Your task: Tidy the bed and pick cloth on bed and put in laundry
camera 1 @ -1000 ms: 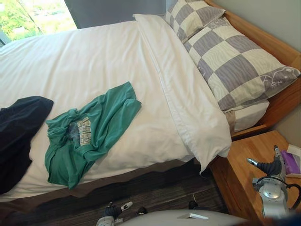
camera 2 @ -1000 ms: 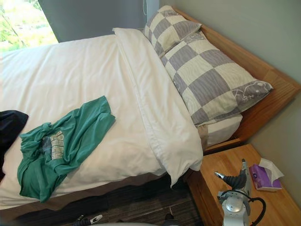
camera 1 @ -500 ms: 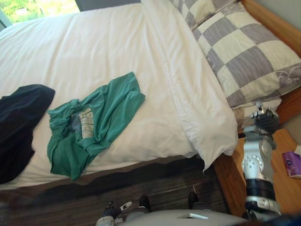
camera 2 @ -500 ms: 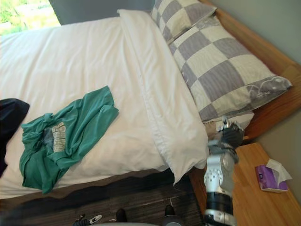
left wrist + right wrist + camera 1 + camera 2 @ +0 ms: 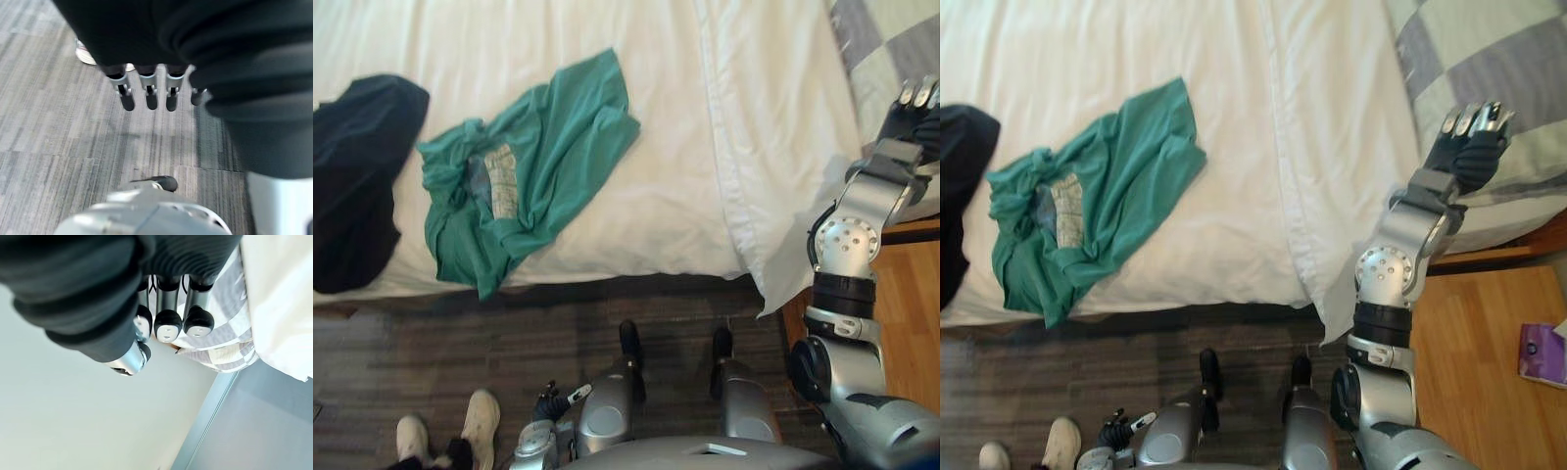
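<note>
The robot's right hand (image 5: 1469, 147) hovers over the near end of the grey-and-cream checked pillow (image 5: 1489, 59), just beyond the folded-back edge of the white quilted duvet (image 5: 705, 196). Its fingers are bent and closed with nothing between them, and I cannot tell whether they touch the pillow. The left hand (image 5: 146, 93) hangs low above the grey striped floor (image 5: 58, 122), fingers straight and empty. The crumpled green printed T-shirt (image 5: 524, 176) lies on the duvet near the bed's front edge, well apart from the right hand. A dark navy garment (image 5: 357, 176) lies just beside it, towards the robot's left. Neither has been picked up. The step in hand looks like straightening the head of the wooden-framed bed (image 5: 1542, 240). To do it well, the right hand should come down flat on the pillow's near corner and square it against the duvet fold with a broad push, not a pinch that would bunch the cover. The hanging duvet corner also wants smoothing back onto the mattress. The wooden bedside table (image 5: 1479, 343) with its purple tissue box (image 5: 1540, 354) sits close under the elbow, so the arm should draw back high. A person's white shoes (image 5: 440, 436) stand on the floor at the robot's left, worth clearing before reaching for the T-shirt.
</note>
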